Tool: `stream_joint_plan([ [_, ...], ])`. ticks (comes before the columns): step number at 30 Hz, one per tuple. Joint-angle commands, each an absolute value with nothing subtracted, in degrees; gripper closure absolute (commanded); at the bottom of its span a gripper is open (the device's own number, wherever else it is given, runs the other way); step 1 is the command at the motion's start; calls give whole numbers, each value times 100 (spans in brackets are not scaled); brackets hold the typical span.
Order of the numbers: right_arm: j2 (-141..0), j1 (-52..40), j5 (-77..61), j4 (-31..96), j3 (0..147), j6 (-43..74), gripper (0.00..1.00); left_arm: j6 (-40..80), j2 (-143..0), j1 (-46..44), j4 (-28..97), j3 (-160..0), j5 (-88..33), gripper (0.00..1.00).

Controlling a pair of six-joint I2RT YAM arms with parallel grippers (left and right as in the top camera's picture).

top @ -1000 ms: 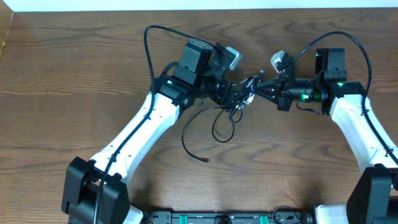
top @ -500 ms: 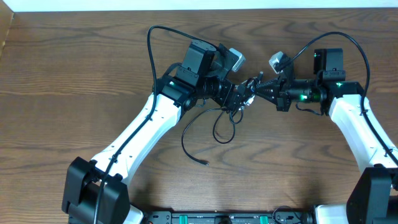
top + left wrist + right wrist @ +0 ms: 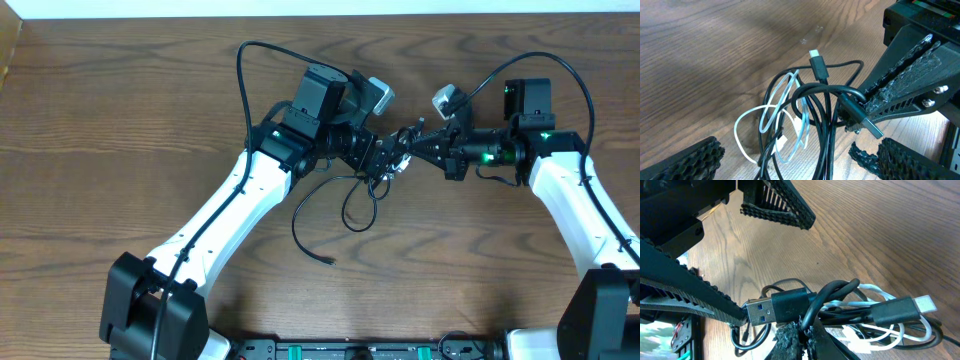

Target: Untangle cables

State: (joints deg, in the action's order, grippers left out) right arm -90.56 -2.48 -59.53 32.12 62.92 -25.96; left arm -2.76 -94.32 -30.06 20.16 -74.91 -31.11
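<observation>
The cables (image 3: 358,205) are a tangle of thin black cords and one white cord (image 3: 771,112), bunched between my two grippers above the table. My right gripper (image 3: 802,330) is shut on a black cable loop (image 3: 832,292), beside a USB-A plug (image 3: 762,311). That right gripper (image 3: 900,82) shows at the right of the left wrist view. My left gripper (image 3: 800,160) is open wide, its fingers (image 3: 687,160) on either side of the hanging black strands without touching them. A small black plug (image 3: 817,62) points up from the bundle. Overhead, the left gripper (image 3: 383,158) meets the right gripper (image 3: 406,141).
A loose black cable end (image 3: 329,260) trails across the wooden table (image 3: 120,120) toward the front. Thick black arm wires (image 3: 241,75) (image 3: 545,58) arch over the left arm and the right arm. The table's back edge (image 3: 200,20) runs along the top.
The left arm shifted slightly to the right, toward the right gripper, then stayed still. The right gripper has kept its hold on the black cable.
</observation>
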Motion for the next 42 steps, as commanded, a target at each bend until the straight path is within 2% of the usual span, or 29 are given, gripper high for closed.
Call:
stream_joint_plan([
  [1, -8952, -274, -6125, 3218, 6294, -2574, 99, -226, -9430, -2993, 1986, -7599, -3055, 1],
  [42, -8952, -504, -6794, 3282, 6294, -2687, 99, -224, -9743, -2998, 1702, -7599, -2884, 1],
])
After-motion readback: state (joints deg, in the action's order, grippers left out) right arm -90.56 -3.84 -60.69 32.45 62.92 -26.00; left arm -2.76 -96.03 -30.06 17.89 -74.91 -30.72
